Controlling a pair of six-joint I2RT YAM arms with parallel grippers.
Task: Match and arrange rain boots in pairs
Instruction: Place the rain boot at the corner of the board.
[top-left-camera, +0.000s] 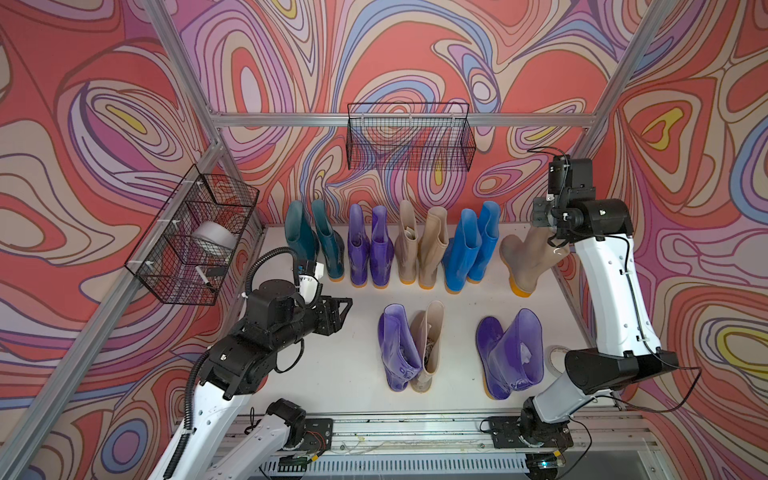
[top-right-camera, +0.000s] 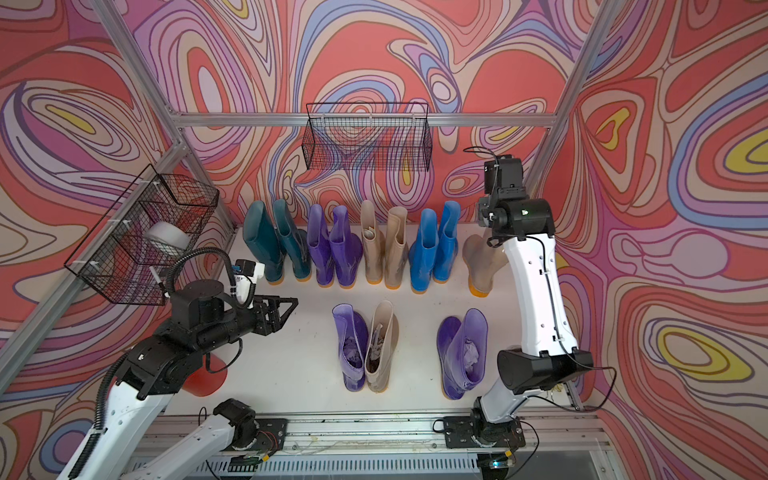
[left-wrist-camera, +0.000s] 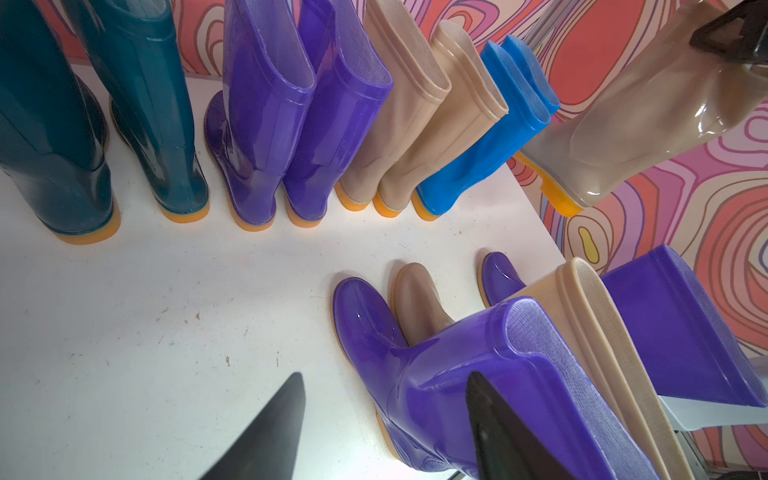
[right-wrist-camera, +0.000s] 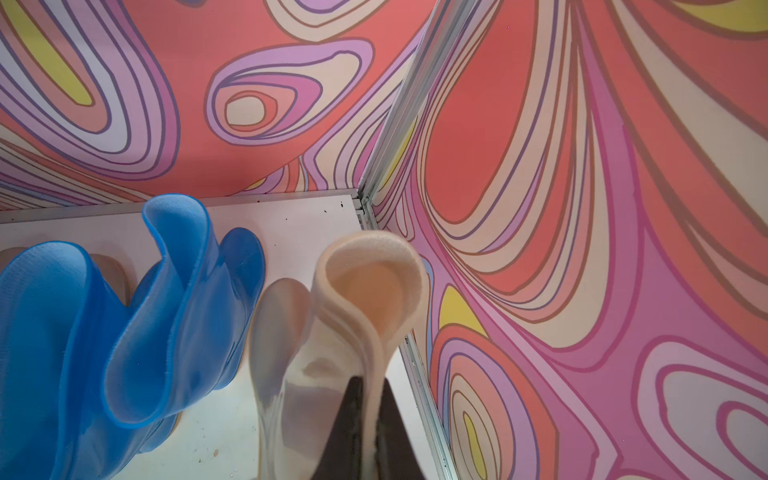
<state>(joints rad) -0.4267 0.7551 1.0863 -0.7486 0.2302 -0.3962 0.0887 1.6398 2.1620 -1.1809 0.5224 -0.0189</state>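
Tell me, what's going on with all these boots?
Two robot arms are pairing up rain boots. Teal, purple, beige and blue pairs already line the back of the table. The right arm's fingers pinch the top of a tilted beige boot at that row's end. The left arm's fingers hang open and empty near a mismatched purple boot and beige boot in front.

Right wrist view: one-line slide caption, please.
Right jaws shut on the beige boot's pinched cuff, beside the blue pair near the table's back corner.
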